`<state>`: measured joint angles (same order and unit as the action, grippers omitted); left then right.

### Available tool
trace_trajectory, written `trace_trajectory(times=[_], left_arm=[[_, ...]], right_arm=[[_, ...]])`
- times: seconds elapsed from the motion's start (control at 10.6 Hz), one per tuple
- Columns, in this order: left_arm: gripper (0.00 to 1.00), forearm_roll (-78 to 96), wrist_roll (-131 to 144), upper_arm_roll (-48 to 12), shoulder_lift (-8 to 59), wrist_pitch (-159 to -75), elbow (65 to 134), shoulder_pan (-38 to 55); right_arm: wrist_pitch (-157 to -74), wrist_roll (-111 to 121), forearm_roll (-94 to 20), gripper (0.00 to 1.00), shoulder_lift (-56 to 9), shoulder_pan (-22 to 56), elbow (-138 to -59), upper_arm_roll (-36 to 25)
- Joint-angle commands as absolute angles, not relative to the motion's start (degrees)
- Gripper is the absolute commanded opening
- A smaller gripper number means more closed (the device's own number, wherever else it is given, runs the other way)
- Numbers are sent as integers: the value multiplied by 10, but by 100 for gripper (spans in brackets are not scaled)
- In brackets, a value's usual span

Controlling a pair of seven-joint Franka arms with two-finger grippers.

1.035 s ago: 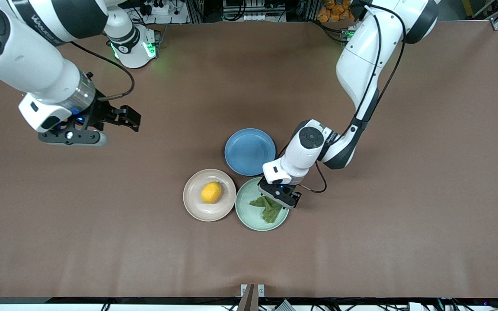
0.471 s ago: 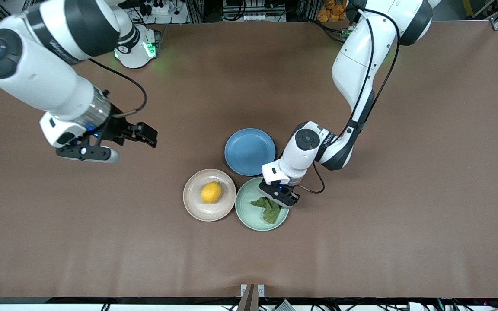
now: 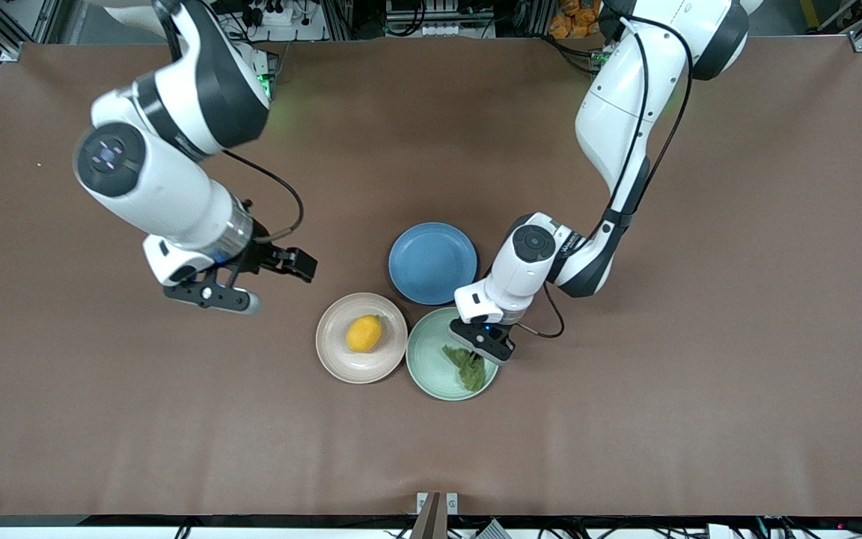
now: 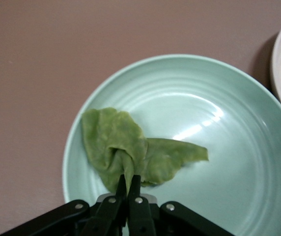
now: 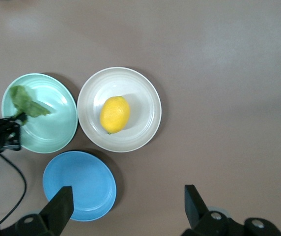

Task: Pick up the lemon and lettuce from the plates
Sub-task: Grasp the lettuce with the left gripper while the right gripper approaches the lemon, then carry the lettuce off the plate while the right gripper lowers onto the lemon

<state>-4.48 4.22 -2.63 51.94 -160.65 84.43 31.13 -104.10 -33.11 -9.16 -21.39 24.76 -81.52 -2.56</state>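
Pinched tight on a fold of the lettuce [image 4: 126, 147], the left gripper [image 4: 128, 183] sits low over the mint green plate [image 3: 431, 374], its two slim black fingers [image 4: 134, 184] pressed together with the leaf bunched between them. Only the left wrist view shows that grip plainly: the leaf is thin, wrinkly and ragged-edged, one lobe puckered up into the fingertips and another lying flat on the plate's glossy, faintly ringed surface. From the front view the left gripper [image 3: 485, 346] is mostly covered by its own wrist, and the lettuce [image 3: 470, 367] appears as a dark green scrap trailing from it toward the front camera. Over bare table toward the right arm's end, the right gripper [image 3: 281, 262] hangs with its fingers spread wide and nothing between them. Its wrist view takes in all three dishes at once: the lemon [image 5: 114, 114], a smooth oval yellow-orange fruit, lies in the middle of the beige-pink plate [image 5: 145, 123], which sits just beside the mint green plate [image 5: 57, 128], while the blue plate [image 5: 79, 184] stands near both. In the front view the lemon [image 3: 364, 333] rests on the beige-pink plate [image 3: 337, 359], and the blue plate [image 3: 432, 262] lies farther from the front camera than the other two. A matte brown table [image 3: 625, 419] carries everything.
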Motion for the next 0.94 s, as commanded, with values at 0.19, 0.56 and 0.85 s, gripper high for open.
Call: trace_trajectory(times=[0.19,0.56,0.85], left_arm=[[0,-48,51,-14,439,-1539,851,270],[0,-15,48,-25,343,-1408,910,177],[0,-11,33,-29,346,-1339,926,97]], right_arm=[[-1097,-367,-98,100,-310,262,-798,-27],[-1180,-390,-105,100,-372,271,-798,-25],[-1217,-393,-131,100,-405,279,-798,-25]])
